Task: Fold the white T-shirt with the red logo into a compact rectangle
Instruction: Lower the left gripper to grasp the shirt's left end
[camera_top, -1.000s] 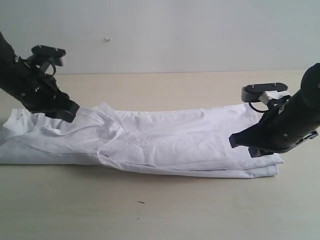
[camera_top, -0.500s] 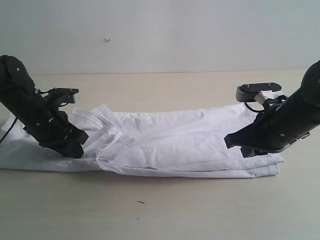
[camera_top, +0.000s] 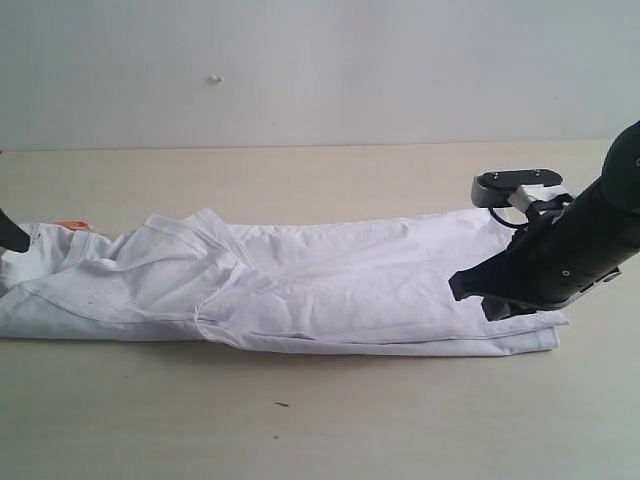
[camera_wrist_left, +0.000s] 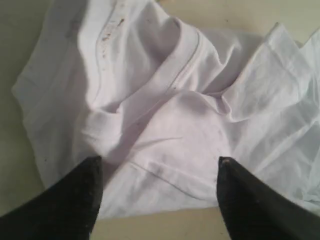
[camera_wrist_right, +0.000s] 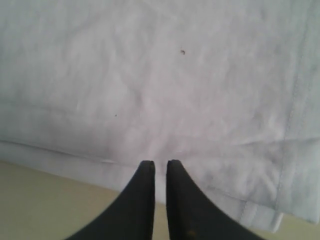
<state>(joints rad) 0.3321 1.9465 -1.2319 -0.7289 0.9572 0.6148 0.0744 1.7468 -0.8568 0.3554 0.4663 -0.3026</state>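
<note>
Jaws of my left gripper (camera_wrist_left: 158, 162) stand spread wide above the cloth, while those of my right gripper (camera_wrist_right: 160, 164) are pressed almost together. Beneath me the pale beige table (camera_top: 300, 420) carries the large white cotton T-shirt (camera_top: 380, 290), folded lengthwise into a long, crumpled band. My left hangs over its ribbed round collar (camera_wrist_left: 170, 75), my right over the hem end. A bit of the red logo peeks out at the collar end.

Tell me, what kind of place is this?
Probably a robot lab: a plain tan table, a bare white wall, and a black robot arm over a white T-shirt.
</note>
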